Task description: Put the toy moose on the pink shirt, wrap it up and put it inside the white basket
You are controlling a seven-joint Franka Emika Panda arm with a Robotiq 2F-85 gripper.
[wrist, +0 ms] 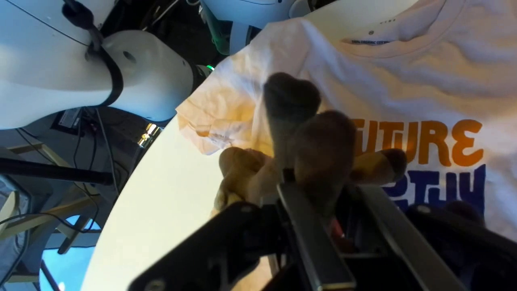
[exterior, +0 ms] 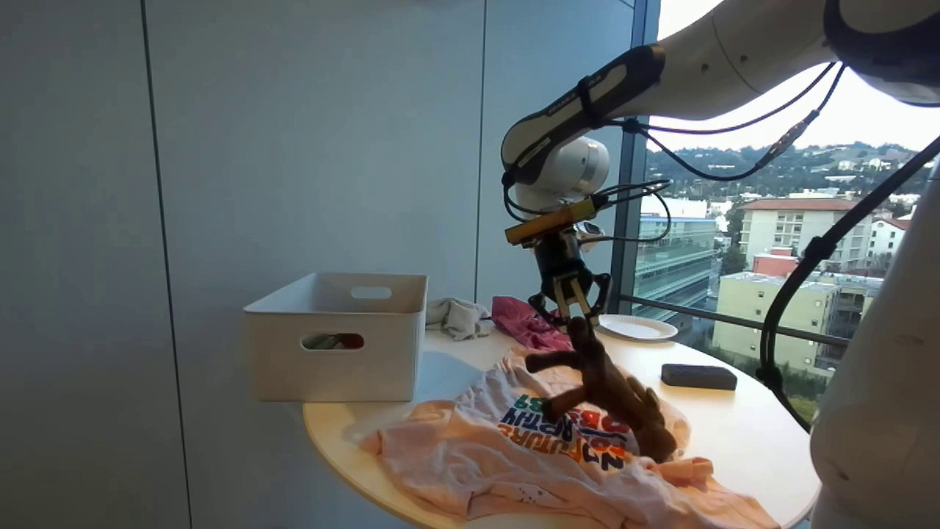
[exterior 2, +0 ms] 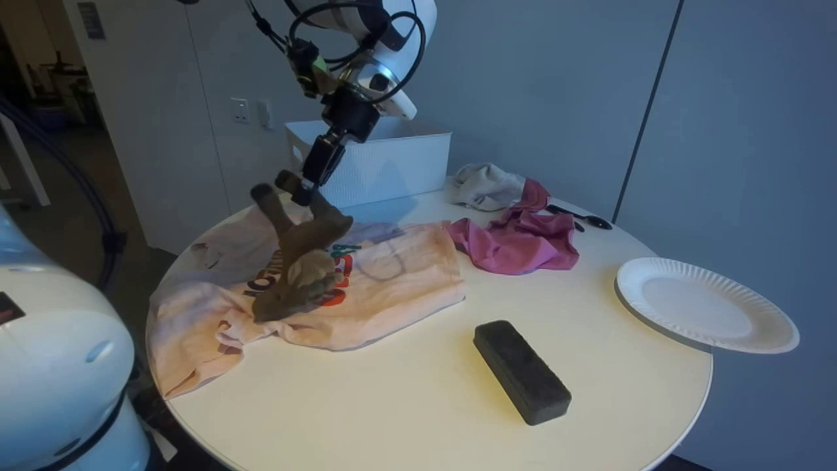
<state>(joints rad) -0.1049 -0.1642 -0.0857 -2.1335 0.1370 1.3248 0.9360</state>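
Observation:
Over the pink shirt hangs the toy moose, brown with tan parts, tilted with its legs up. My gripper points down and appears shut on one of its legs, which lies between the fingertips. I cannot tell whether its lower end touches the cloth. Spread across the table, the shirt shows orange, red, blue and green lettering. At the table's edge stands the white basket, its oval handle hole showing something green and red inside.
Beside the basket lie a grey cloth and a magenta cloth. A dark block, a white paper plate and a dark spoon are also on the table.

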